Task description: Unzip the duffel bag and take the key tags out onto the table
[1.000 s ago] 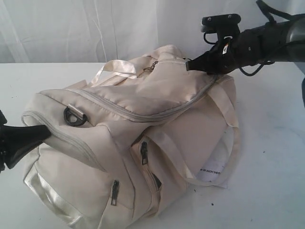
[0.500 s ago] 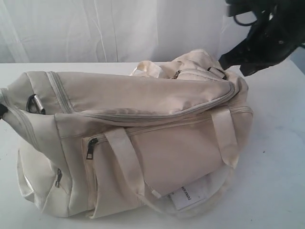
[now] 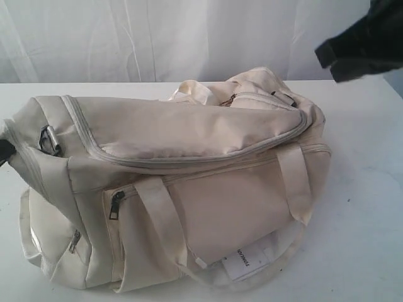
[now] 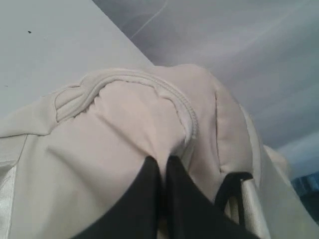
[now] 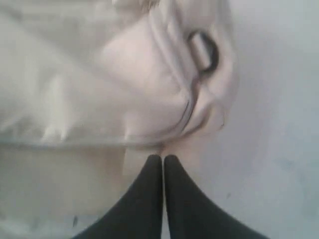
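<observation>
- Far left: the left tool (image 4: 162, 159) has its black fingers pressed together on a pinch of the large cream fabric duffel bag (image 3: 189, 132), and the cloth puckers right at the tips.
- Just beside that grip, on the same end of the bag, sits a black D-ring (image 3: 49, 139).
- The bag lies on its side on the wide white table (image 3: 365, 189), stretching from the left tool towards the right one.
- The pale zip line (image 3: 189, 160) along the top panel looks closed for as far as it shows.
- On the front panel, between the two tools, there's a dark metal pocket zipper pull (image 3: 116, 204) and a satin webbing handle (image 3: 160, 220) draped down the face.
- Far right: the right tool (image 5: 163, 158) is closed and empty, fingertips meeting. It hangs above the bag's far end, clear of the fabric, with a black D-ring (image 5: 204, 50) below it.
</observation>
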Action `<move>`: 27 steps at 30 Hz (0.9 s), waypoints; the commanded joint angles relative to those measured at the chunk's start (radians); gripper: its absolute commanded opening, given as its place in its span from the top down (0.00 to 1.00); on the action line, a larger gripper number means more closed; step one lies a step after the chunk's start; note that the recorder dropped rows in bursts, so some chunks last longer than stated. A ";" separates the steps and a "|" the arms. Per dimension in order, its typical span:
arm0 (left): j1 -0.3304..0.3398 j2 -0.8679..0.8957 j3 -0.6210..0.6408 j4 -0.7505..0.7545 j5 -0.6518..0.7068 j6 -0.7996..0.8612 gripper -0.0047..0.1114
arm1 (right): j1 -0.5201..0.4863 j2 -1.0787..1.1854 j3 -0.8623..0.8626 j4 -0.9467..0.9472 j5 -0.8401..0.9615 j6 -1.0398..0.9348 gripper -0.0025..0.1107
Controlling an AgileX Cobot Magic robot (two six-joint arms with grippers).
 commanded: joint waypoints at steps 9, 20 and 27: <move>0.006 -0.007 -0.002 0.152 -0.159 0.008 0.96 | -0.004 0.275 0.007 -0.012 -0.390 0.059 0.29; 0.006 -0.007 -0.002 0.265 -0.158 0.008 0.96 | -0.004 0.502 0.007 -0.043 -0.469 0.063 0.30; 0.006 -0.007 -0.002 0.263 -0.160 0.008 0.96 | -0.004 0.560 0.007 -0.048 -0.370 0.065 0.45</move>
